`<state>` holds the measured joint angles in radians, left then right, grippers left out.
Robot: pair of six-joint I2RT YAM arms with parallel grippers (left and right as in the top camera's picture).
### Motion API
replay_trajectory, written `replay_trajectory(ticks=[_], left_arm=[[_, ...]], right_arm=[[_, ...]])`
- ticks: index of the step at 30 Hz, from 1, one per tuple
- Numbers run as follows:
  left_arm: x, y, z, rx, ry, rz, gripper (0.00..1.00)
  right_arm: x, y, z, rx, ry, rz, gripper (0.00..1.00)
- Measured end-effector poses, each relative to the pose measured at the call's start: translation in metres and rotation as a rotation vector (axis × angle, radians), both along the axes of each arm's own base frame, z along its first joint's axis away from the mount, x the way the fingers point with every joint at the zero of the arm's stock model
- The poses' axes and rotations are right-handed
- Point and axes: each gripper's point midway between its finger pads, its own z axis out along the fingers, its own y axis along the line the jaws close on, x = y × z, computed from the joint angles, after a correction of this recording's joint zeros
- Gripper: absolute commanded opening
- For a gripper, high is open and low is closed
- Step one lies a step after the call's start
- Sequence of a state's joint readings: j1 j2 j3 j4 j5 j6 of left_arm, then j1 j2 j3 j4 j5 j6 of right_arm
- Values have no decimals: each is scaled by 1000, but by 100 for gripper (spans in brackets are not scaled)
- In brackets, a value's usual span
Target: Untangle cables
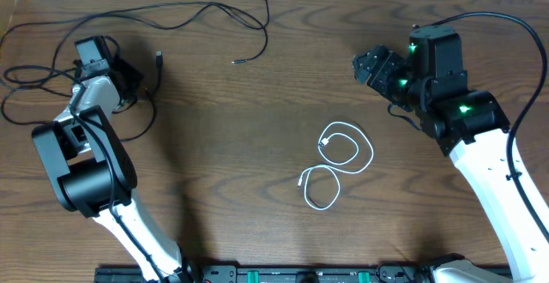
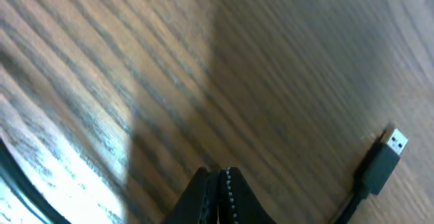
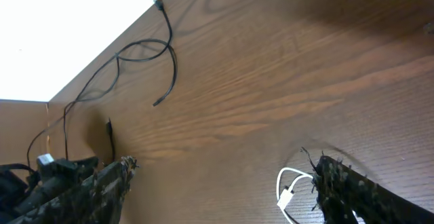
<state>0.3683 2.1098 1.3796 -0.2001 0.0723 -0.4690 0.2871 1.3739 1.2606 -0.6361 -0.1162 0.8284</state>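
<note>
The left pincer is pressed together, with its tips low over the wooden counter. Nothing shows between the tips. The USB plug of a short black cable lies flat on the counter, just to the right of this pincer and not touching it. Another bit of black cord runs past on its left, at the edge of the wrist view.

The right pincer is wide apart and holds nothing. The white cable lies in two small loops on the counter. It is well below this pincer, not between its fingers. The long black cable lies well ahead of the right pincer, by the far edge of the counter. It has one loose loop, and its thin ends rest on the wood.
</note>
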Motion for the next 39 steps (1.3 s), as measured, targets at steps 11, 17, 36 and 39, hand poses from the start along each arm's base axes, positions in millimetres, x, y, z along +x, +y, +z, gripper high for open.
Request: replay_trajectory(ticks=[11,17,36,39], left_arm=[[-3,-1,-2,38,28,-75,7],[12,4,8,101,-29,-127,8],[10,4,-10,99,9,-151,7],[4,2,-11,83,43,-153,7]], right_arm=[[0,0,0,0,0,0,85],[0,0,0,0,-1,0,83],[-2,5,1,25,7,22,82],[-2,6,1,28,8,25,82]])
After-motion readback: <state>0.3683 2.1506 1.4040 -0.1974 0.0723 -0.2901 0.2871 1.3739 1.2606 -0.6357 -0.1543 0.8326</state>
